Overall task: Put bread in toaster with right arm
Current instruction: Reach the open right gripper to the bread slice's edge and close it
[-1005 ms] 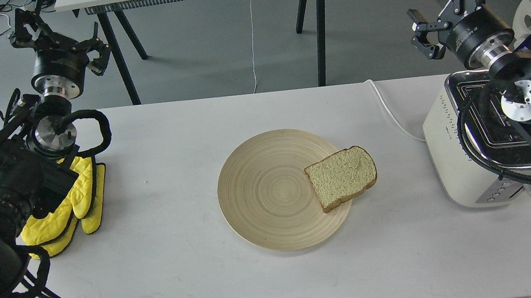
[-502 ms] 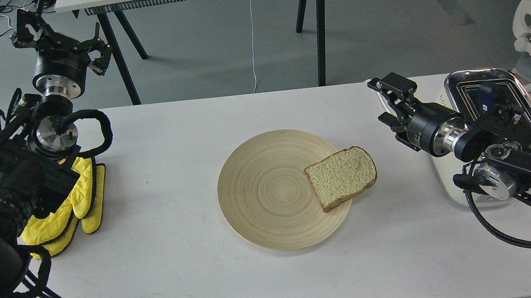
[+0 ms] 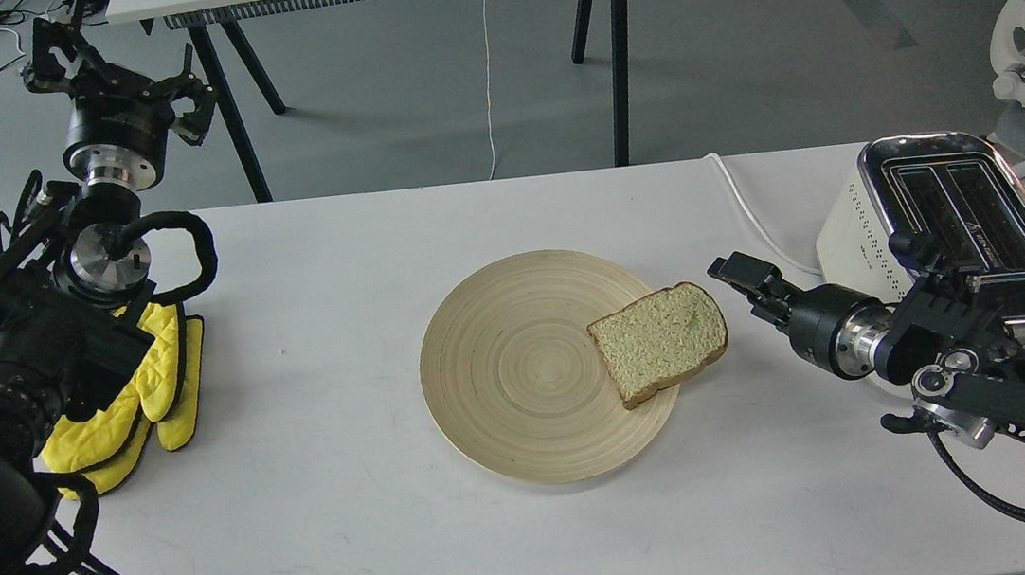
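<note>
Slice of sandwich bread (image 3: pixel 660 341) lying flat on the right edge of a round pale wooden plate (image 3: pixel 512 373), crust corner hanging a bit over the rim toward the right. Plate sitting mid-way across the white table (image 3: pixel 388 548).

Right gripper (image 3: pixel 728 270) down low, just right of the bread, pointing at it, not touching. Seen pretty much end-on and dark, so can't tell how far apart the fingers are. Nothing in it as far as visible. Rest of the right arm (image 3: pixel 988 371) stretched in from the right edge, lying across in front of the toaster.

Cream-white toaster (image 3: pixel 858 223) at the far right of the table, chrome top with both slots showing and nothing in them. White cord (image 3: pixel 752 210) running from behind it toward the table's back edge.

Left gripper (image 3: pixel 113 67) held up high past the table's back-left corner, fingers spread wide, holding nothing. Yellow oven mitts (image 3: pixel 156 382) on the table under the left arm (image 3: pixel 50 327).

Another table's black legs (image 3: pixel 612 58) behind, on grey floor.
</note>
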Tool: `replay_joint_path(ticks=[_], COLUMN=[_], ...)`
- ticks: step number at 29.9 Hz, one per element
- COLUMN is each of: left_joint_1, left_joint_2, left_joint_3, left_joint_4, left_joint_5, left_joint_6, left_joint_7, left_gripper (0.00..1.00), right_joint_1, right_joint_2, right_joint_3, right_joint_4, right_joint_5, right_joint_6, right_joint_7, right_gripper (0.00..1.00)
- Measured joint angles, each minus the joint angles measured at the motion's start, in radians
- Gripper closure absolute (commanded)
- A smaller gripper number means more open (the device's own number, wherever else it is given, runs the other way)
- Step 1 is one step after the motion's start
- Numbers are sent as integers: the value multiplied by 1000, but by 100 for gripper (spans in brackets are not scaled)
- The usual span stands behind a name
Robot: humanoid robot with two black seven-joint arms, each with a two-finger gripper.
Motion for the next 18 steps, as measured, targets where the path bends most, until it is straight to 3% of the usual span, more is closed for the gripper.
replay_joint_path(ticks=[5,9,13,18], left_joint_1=[0,0,0,0], left_joint_2=[0,0,0,0], left_joint_3=[0,0,0,0], left_joint_4=[0,0,0,0], left_joint_5=[0,0,0,0], left_joint_6=[0,0,0,0], left_joint_7=[0,0,0,0], left_gripper=[0,0,0,0], right_joint_1=[-7,-9,-9,-10], right_joint_2=[65,111,139,144], right_joint_3=[-5,-7,-7,-8], right_joint_4=[-62,-90,-118,-121], right_joint_5=[0,1,1,1], right_joint_6=[4,7,10,14], right_joint_7=[1,2,2,2], right_gripper=[30,43,63,96])
